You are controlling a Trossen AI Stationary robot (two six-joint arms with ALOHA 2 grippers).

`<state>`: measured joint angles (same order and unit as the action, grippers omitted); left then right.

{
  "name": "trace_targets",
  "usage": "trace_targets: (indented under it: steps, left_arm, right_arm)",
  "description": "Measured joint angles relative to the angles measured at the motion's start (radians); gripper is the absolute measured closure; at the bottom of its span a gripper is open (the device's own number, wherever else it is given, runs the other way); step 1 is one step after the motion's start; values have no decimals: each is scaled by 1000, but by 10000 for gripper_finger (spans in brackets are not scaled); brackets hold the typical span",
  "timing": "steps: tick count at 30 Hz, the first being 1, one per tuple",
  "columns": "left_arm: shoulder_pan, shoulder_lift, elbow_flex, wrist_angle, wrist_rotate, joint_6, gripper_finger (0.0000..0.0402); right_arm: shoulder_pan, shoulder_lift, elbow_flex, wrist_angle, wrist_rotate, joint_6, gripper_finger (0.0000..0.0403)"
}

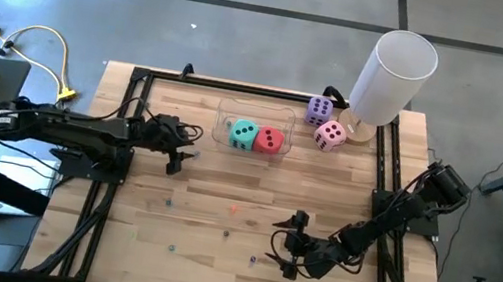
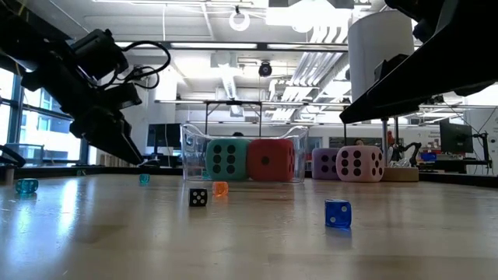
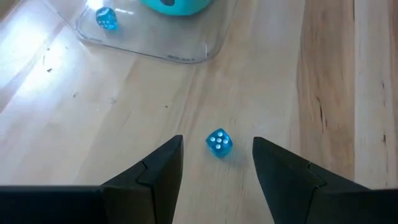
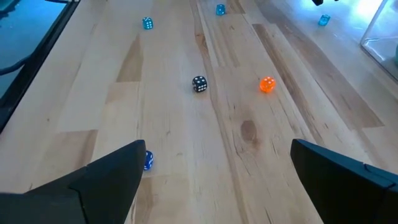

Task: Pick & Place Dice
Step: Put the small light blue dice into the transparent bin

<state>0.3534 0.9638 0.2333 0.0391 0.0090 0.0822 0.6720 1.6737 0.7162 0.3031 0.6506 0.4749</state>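
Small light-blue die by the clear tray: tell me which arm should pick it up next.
Left. The left hand is open with the small light-blue die just ahead of its fingertips, close to the clear tray. The right hand, also open, sits near the table's front edge, far from that die.

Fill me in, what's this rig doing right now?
Dice pick-and-place, neither arm holding anything. The left gripper is open, fingers either side of a small blue die on the table just short of the clear tray. The teal die and red die already sit in the tray; the purple die and pink die stand outside by the white cylinder. The right gripper is open over scattered small dice.
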Motion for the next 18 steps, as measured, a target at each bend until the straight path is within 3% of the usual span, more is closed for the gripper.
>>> trace_targets:
  steps: [18]
  left_arm:
    - [38,0,-57,120,76,0,216]
  right_arm:
    - [2,0,0,0,0,3,11]
